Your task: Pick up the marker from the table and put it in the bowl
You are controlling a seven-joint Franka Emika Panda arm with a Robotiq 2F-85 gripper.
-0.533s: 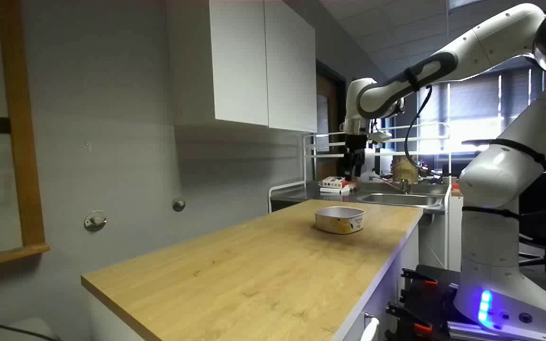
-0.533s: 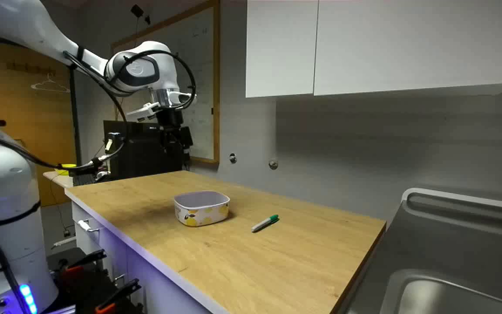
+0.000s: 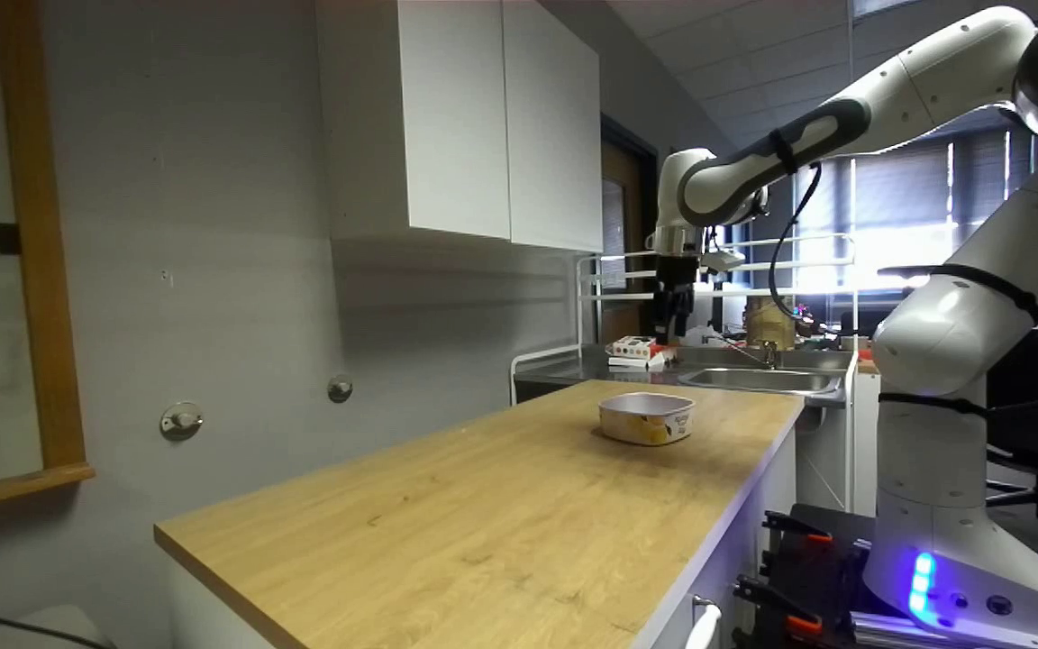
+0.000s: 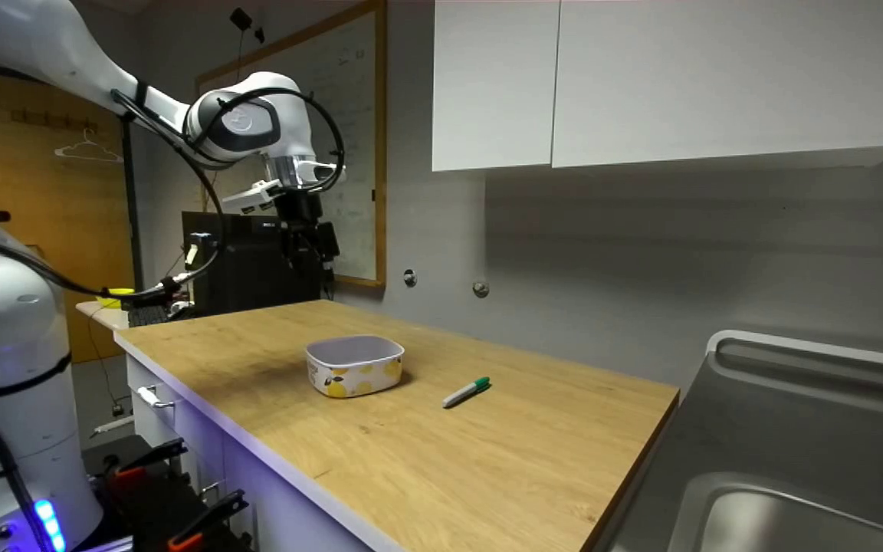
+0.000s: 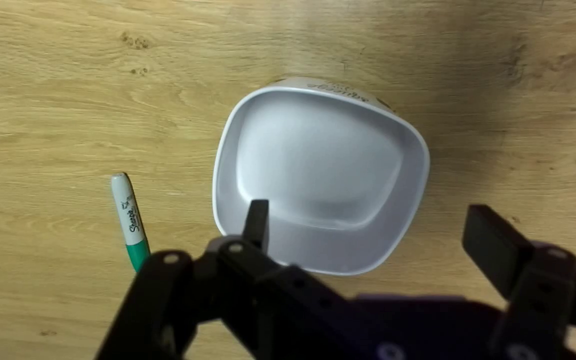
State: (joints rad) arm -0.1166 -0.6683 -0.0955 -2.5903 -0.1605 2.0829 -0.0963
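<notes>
Table (image 4: 487,475), marker (image 5: 129,215) below fingers (image 5: 493,245), seemingly outside them

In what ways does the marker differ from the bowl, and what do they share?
Shape: the marker is slim, the bowl wide and hollow. Pose: the marker lies on its side; the bowl stands upright. Colour: the marker is pale grey and green; the bowl is whitish with yellow decoration. Both rest on the table and carry lettering.

On the wooden counter (image 5: 68,110) lies the grey-and-green Sharpie marker (image 5: 129,215), near the pale bowl (image 5: 318,160) without touching it, while the dark jaws stand wide apart in the foreground.
</notes>
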